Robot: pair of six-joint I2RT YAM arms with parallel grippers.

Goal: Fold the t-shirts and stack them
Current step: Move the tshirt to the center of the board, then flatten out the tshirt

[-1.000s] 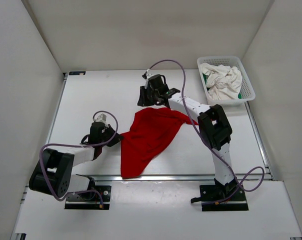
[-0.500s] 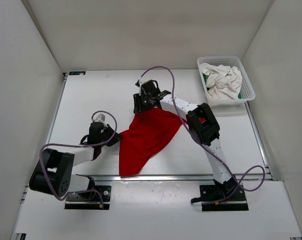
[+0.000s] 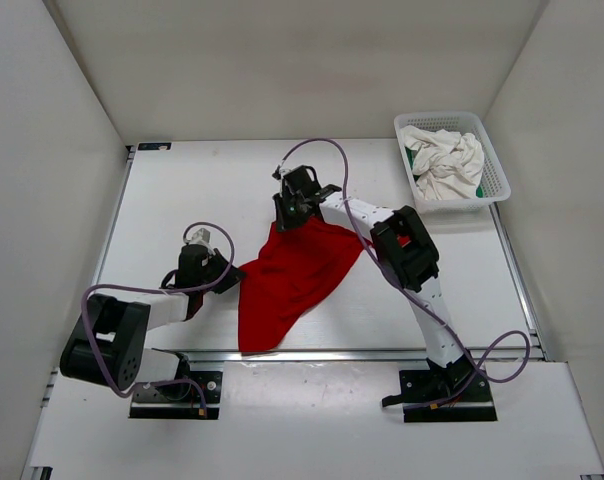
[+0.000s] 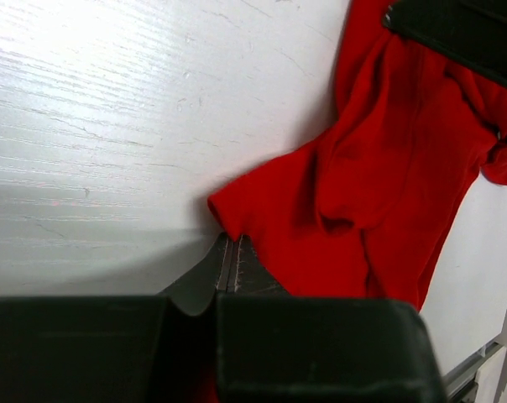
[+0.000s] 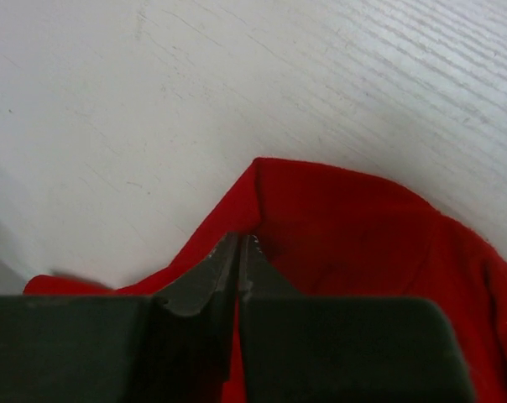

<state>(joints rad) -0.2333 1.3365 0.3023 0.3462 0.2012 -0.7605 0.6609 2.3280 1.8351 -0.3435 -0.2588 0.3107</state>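
The red t-shirt (image 3: 292, 275) lies bunched on the table between the arms, its lower end near the front edge. My left gripper (image 3: 232, 274) is shut on its left corner (image 4: 237, 220). My right gripper (image 3: 285, 222) is shut on its far top edge (image 5: 270, 180); the cloth spreads below it. The white t-shirt (image 3: 444, 163) lies crumpled in the mesh basket (image 3: 496, 170) at the back right, with a bit of the green t-shirt (image 3: 479, 190) showing under it.
The basket stands against the right wall at the table's back right. White walls enclose the table on three sides. A metal rail (image 3: 382, 353) runs along the front edge by the arm bases.
My right gripper has come down to the shirt's top edge, and the red cloth has drawn in towards the left. The left gripper has stayed put.
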